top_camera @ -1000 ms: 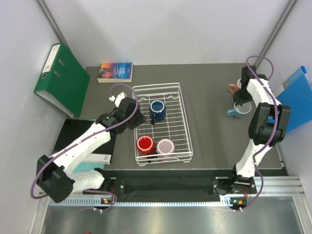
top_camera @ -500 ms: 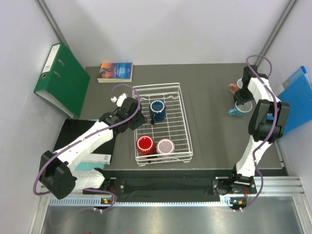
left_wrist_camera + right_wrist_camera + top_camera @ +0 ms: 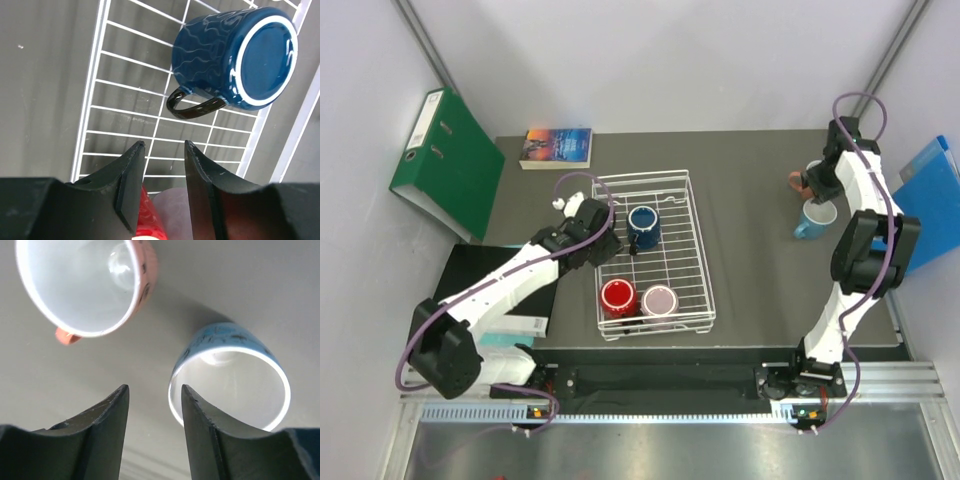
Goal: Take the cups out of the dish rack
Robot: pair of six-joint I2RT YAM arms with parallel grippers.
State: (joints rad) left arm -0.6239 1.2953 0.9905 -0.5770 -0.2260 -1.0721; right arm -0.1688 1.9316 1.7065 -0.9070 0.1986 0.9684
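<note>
The white wire dish rack (image 3: 641, 178) holds three cups: a dark blue one (image 3: 643, 226) bottom up, a red one (image 3: 618, 296) and a pale mauve one (image 3: 660, 300). My left gripper (image 3: 609, 246) hovers over the rack's left side, open and empty. In its wrist view the gripper (image 3: 162, 147) points at the dark blue cup's (image 3: 235, 57) black handle (image 3: 195, 106) from a short way off. At the far right of the table stand the salmon-pink cup (image 3: 85, 280) and the teal cup (image 3: 230, 385). My right gripper (image 3: 154, 390) is open above them, its right finger beside the teal rim.
A green binder (image 3: 445, 160) and a book (image 3: 557, 147) lie at the back left. A black pad (image 3: 480, 285) lies under the left arm. A blue folder (image 3: 930, 195) leans at the right wall, close to the right arm.
My right gripper has opened off the teal cup, which now stands free, and it has drawn back a little. The left gripper has edged closer over the rack.
</note>
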